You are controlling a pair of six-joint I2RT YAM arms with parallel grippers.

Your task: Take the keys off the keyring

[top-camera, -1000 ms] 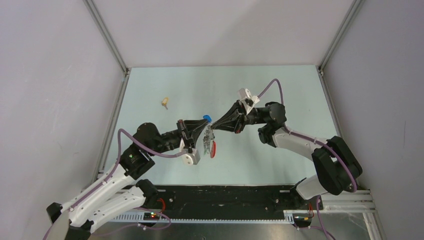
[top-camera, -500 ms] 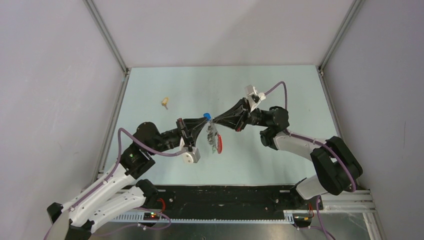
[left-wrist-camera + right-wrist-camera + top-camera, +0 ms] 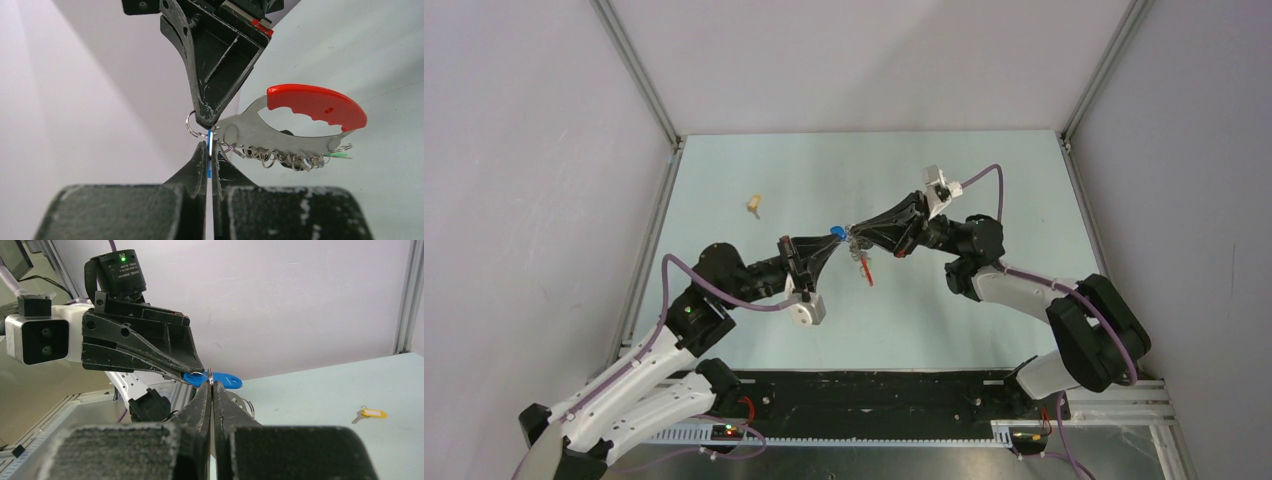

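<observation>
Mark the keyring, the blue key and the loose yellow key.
keyring (image 3: 315, 102), left wrist view, on its red plastic crescent.
blue key (image 3: 222, 380), right wrist view, on its blue head.
yellow key (image 3: 372, 413), right wrist view, on its yellow head.

In the top view the keyring (image 3: 866, 270) has swung. A second ago its red crescent lay broad and flat below the centre of the frame. Now it shows edge-on as a thin red sliver, higher up, just under the fingertips. The right gripper (image 3: 852, 236) has rolled, its wrist camera shifting right. It has also moved upward in the frame, close to the left's tips, and the blue key (image 3: 836, 232) has risen slightly.
</observation>
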